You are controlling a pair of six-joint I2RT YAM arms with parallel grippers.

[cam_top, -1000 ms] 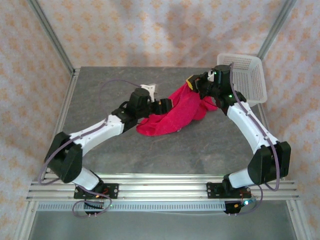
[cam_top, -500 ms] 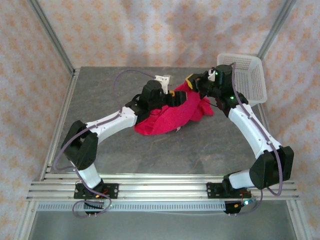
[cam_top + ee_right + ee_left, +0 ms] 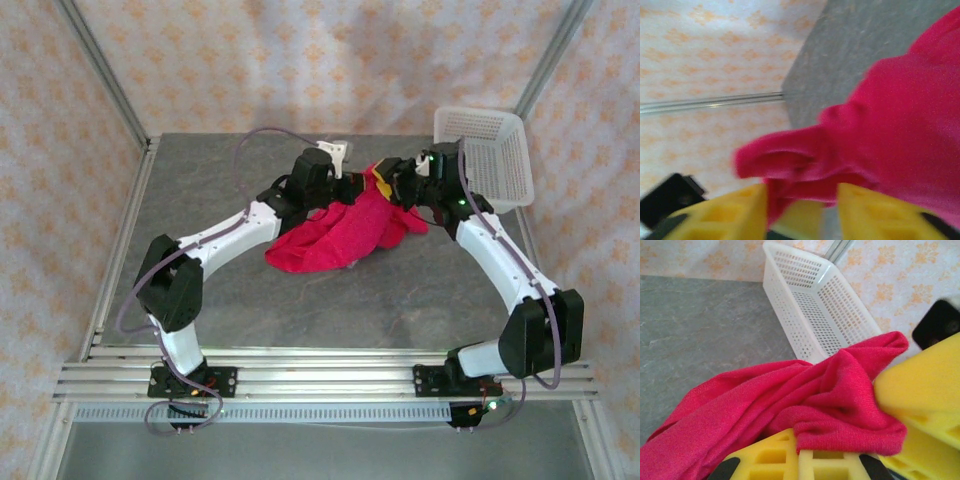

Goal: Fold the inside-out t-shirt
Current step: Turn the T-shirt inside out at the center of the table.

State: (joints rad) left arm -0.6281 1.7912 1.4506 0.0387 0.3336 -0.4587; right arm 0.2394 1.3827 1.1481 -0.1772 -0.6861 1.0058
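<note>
Left gripper (image 3: 349,188) sits just above the middle of the overhead view, closed on an upper edge of the shirt (image 3: 340,235). In the left wrist view the gripper (image 3: 875,412) has its yellow fingers (image 3: 785,460) at the bottom of the frame, and a thick fold of shirt (image 3: 790,400) is pinched between them, the cloth bunching over the fingers and trailing off to the lower left.

Right gripper (image 3: 388,183) is just to the right of the left one in the overhead view, the two nearly meeting over the top of the shirt. In the blurred right wrist view the gripper (image 3: 802,205) has its jaws standing partly apart at the bottom of the frame; a rolled edge of shirt (image 3: 900,115) hangs into the gap between the fingers (image 3: 735,215) without filling it.

Seen from above, the shirt lies crumpled in a loose red heap on the grey table (image 3: 250,300), a little right of centre, its upper right part lifted toward the two grippers and its lower left part resting flat.

White mesh basket (image 3: 490,150) stands at the upper right of the overhead view, apart from the shirt. In the left wrist view the basket (image 3: 815,305) runs from top centre down toward the right, behind the raised cloth, with bare table (image 3: 690,325) at the left
</note>
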